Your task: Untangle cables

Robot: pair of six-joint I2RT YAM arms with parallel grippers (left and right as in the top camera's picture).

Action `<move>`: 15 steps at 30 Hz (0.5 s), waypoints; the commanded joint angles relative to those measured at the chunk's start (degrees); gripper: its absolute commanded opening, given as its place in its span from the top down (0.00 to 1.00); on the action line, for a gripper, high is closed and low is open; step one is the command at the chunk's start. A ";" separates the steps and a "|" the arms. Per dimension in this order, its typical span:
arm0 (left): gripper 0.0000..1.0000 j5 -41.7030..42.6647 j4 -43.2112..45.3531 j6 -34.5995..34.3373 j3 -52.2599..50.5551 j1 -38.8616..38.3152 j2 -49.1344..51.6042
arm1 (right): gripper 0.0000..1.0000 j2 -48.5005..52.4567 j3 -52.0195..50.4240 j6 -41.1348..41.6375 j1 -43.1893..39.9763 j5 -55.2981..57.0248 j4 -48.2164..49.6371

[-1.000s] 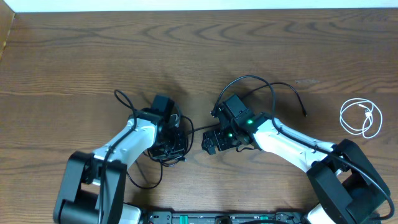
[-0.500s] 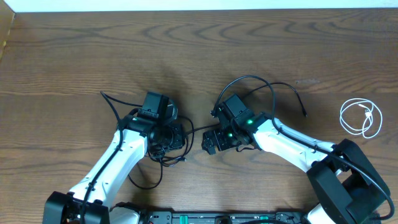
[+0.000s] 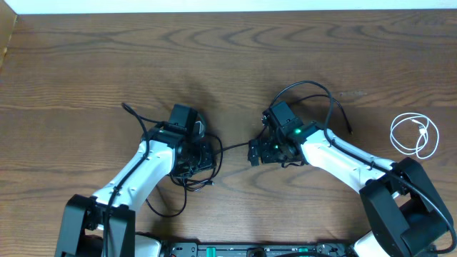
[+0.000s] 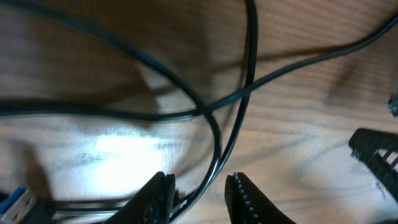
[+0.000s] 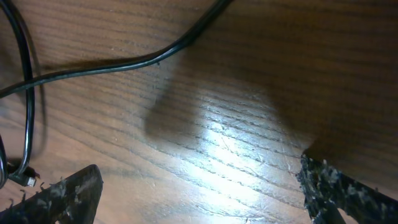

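Note:
A tangle of thin black cables (image 3: 191, 173) lies on the wooden table under my left gripper (image 3: 203, 153). In the left wrist view two black cables cross (image 4: 208, 109), and one strand runs down between my left gripper's (image 4: 199, 199) fingers. The jaws stand a little apart and do not clamp it. One black strand (image 3: 232, 148) stretches from the tangle toward my right gripper (image 3: 255, 151). In the right wrist view my right gripper (image 5: 200, 183) is wide open over bare wood, with a black cable (image 5: 124, 62) lying beyond it. The white cable (image 3: 414, 135) lies coiled at the far right.
Another thin black cord arcs behind the right arm and ends in a plug (image 3: 350, 130). The arm's own thicker black cable (image 3: 136, 114) loops beside the left arm. The table's far edge (image 3: 228, 10) runs along the top.
My left gripper has opened from shut and its arm has shifted slightly. My right gripper has moved right and a little back, away from the tangle, staying open.

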 commanded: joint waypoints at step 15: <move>0.66 -13.25 5.68 -7.78 -2.34 -8.35 0.46 | 0.01 1.09 -0.98 1.46 0.87 2.12 -0.44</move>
